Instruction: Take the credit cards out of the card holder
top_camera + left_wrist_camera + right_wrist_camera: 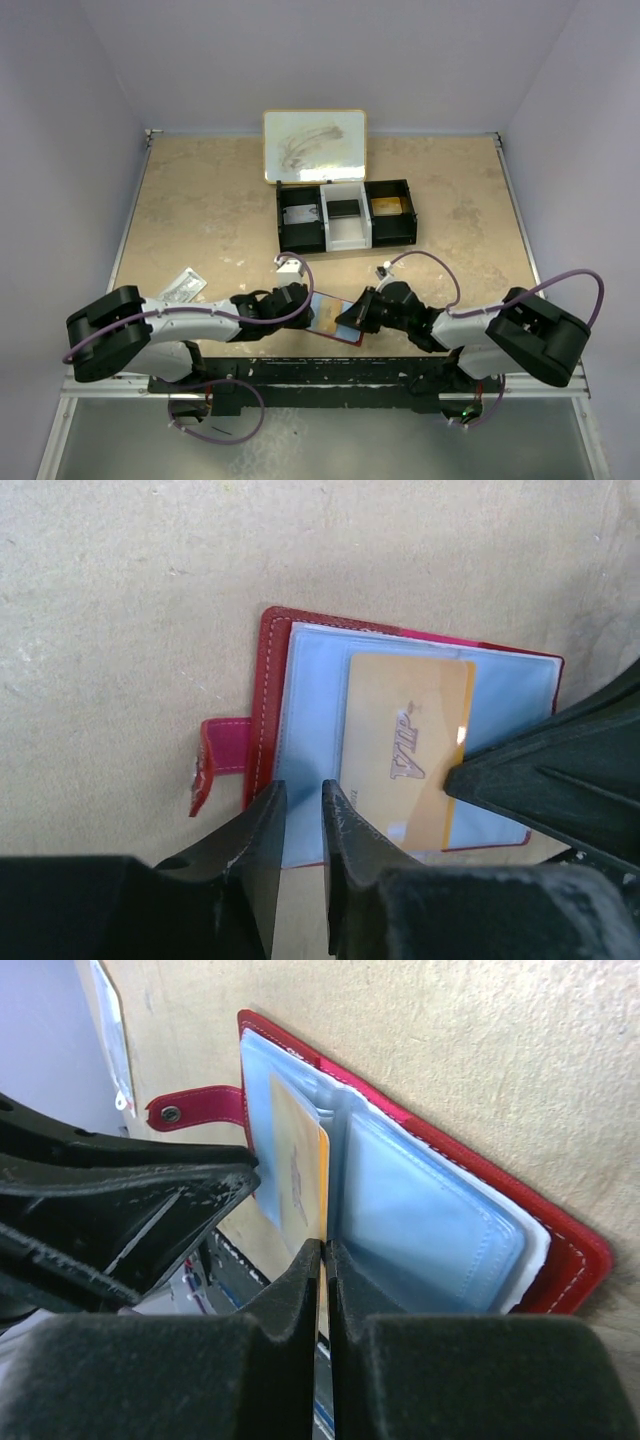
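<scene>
The red card holder [338, 322] lies open on the table between both arms, its pale blue sleeves [310, 695] facing up and its red tab [222, 755] sticking out sideways. A gold credit card [405, 735] marked VIP sticks partly out of a sleeve. My right gripper [323, 1247] is shut on that card's edge [300, 1175]. My left gripper [303, 790] hovers at the holder's near edge over the sleeve, jaws a narrow gap apart with nothing between them. In the top view the left gripper [303, 303] and right gripper [356, 314] meet over the holder.
A long black three-compartment tray [298, 190] with a white middle stands behind, with cards in its side compartments. A whiteboard [315, 145] lies beyond it. A small clear packet [180, 287] rests at the left near my left arm.
</scene>
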